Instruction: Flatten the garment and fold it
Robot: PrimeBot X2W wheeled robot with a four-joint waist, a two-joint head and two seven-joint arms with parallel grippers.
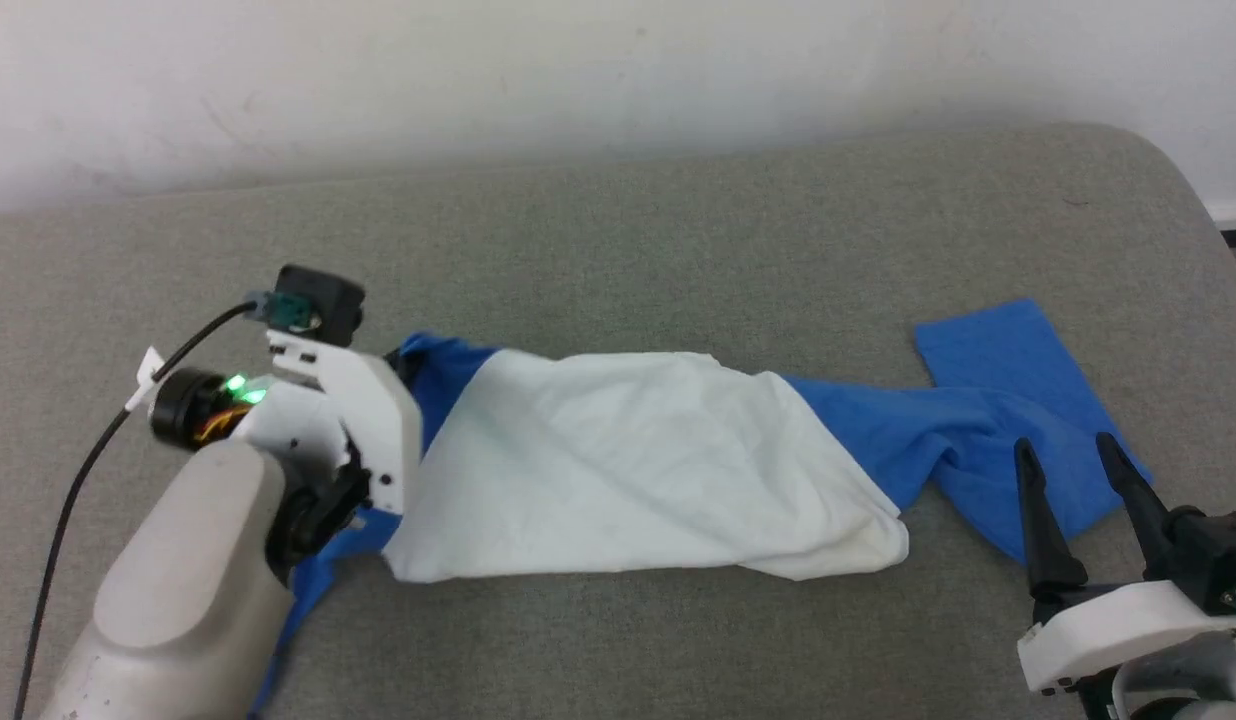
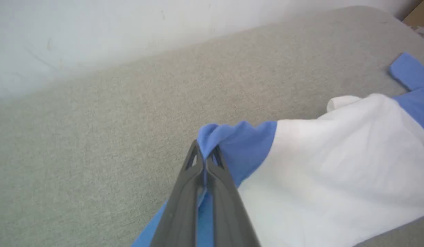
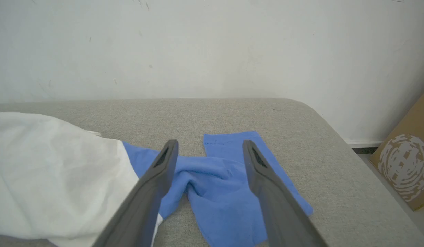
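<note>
Pinching the garment [image 1: 638, 460] at its blue edge, left hand [image 2: 205, 155] is clamping tight (fingers together); right hand [image 1: 1065, 443] is hanging wide open by the blue sleeve [image 1: 988, 350] on the grey worktop [image 1: 678, 250].

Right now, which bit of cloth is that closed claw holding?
On the grey table lies the garment, white in the middle and blue at both ends. At its left end, the left gripper pinches a peaked blue fold; the blue sleeve at the other end lies ungripped.
</note>
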